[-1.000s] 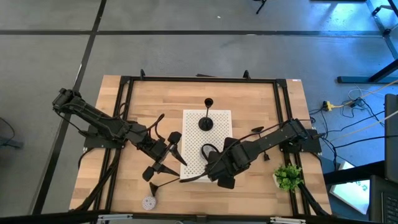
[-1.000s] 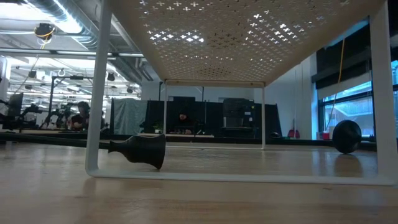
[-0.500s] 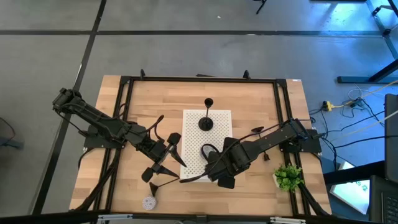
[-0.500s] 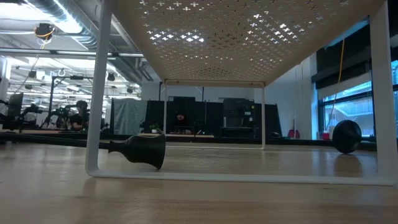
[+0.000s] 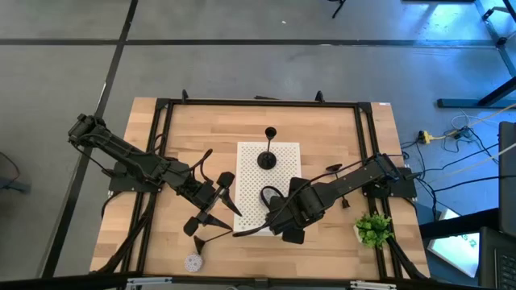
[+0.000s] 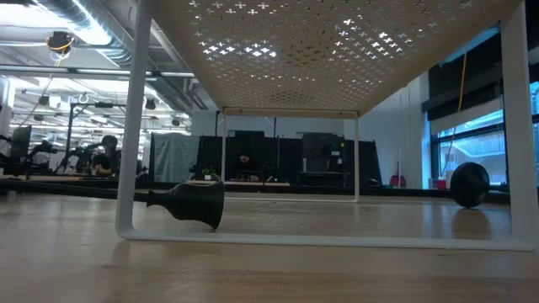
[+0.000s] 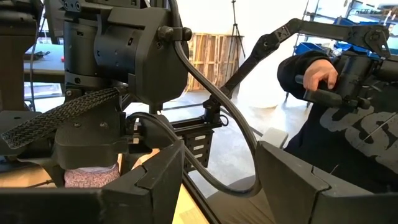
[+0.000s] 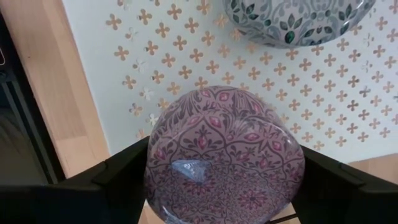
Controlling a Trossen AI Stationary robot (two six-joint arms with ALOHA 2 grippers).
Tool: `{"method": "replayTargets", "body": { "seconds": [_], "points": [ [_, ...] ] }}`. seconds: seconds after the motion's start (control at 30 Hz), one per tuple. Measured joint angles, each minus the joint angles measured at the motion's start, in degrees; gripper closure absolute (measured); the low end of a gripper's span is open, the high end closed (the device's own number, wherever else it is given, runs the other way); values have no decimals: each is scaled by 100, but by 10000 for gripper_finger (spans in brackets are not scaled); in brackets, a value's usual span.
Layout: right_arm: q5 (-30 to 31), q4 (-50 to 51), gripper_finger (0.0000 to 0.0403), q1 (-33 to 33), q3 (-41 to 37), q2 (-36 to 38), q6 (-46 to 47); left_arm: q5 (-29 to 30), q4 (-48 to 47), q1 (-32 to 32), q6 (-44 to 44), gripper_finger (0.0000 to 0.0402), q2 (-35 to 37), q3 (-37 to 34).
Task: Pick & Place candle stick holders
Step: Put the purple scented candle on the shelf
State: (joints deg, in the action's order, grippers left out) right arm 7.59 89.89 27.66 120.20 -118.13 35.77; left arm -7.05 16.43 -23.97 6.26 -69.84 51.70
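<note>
A slim black candle stick holder [image 5: 268,155] stands upright by its round base on the white perforated stand [image 5: 250,173]. Another black holder [image 6: 189,204] lies on its side on the table by the stand's near left leg; it also shows in the high view [image 5: 196,225]. My right gripper [image 5: 278,217] is over the stand's near edge, shut on a purple patterned round thing [image 8: 225,155]. A blue-green patterned round thing [image 8: 292,15] sits on the stand just beyond it. My left gripper [image 5: 222,199] is open and empty at the stand's left side, as the left wrist view [image 7: 217,180] shows. My right gripper pinches the purple patterned round thing between its two fingers, by two opposite sides [image 8: 155,168]. The fingers come from above, pointing down. The thing is over the near edge of the white stand; whether it rests on the stand or is lifted clear, I cannot tell.
A small pale disc [image 5: 192,262] lies on the table near the front left. A green plant [image 5: 372,229] stands at the near right. A dark ball [image 6: 469,183] shows at the right in the low view. A person [image 7: 336,112] is beyond the table.
</note>
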Motion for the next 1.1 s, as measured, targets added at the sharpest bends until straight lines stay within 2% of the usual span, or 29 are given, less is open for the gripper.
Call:
{"method": "replayTargets", "body": {
  "seconds": [0.13,0.27,0.6,1.1],
  "points": [
    [307,-56,86,2,0,0,-51,0,0,0,0,206,0,0],
    [335,-55,84,0,0,0,-68,0,1,0,0,206,0,0],
    [-54,-65,83,2,-2,0,-234,0,2,0,-2,206,1,0],
    [-25,-142,74,0,-2,0,-367,-2,2,0,-8,206,0,0]
  ]
}}
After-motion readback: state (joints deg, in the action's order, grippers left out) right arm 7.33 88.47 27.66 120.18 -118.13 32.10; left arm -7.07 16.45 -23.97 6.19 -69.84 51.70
